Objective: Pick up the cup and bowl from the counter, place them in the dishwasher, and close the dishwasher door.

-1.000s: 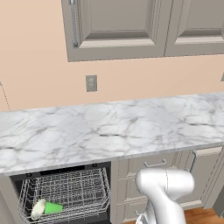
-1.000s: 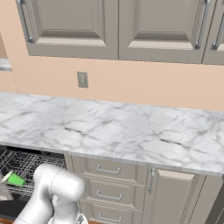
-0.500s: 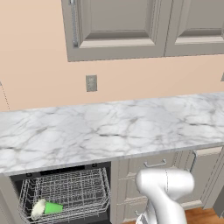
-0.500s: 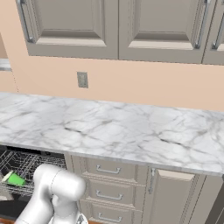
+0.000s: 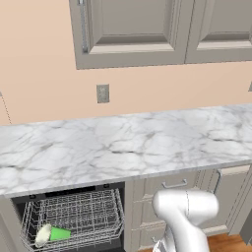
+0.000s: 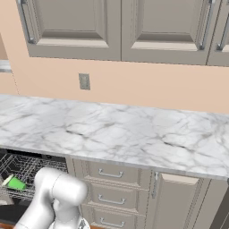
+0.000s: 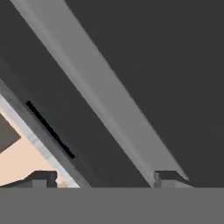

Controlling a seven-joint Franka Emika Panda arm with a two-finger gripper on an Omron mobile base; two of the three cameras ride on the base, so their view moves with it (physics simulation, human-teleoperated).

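Note:
The green cup [image 5: 60, 233] lies on its side in the wire rack [image 5: 78, 211] of the open dishwasher [image 5: 69, 192], with the cream bowl [image 5: 43, 236] touching its left end. From the right base view the cup [image 6: 17, 183] shows at the far left in the rack. In the hand view the black dishwasher door [image 7: 166, 65] is very close, its silver bar handle [image 7: 100, 92] running diagonally. My gripper [image 7: 105, 178] is open, fingers wide apart, and the handle's lower end sits just inside the right fingertip [image 7: 168, 177]. The marble counter [image 5: 123, 142] is bare.
Grey-beige drawers [image 5: 172, 184] and a cabinet door [image 6: 179, 201] stand right of the dishwasher. Upper cabinets [image 5: 162, 29] hang above the counter, with a wall outlet [image 5: 102, 93] below them. My white arm [image 5: 184, 211] folds down in front of the drawers.

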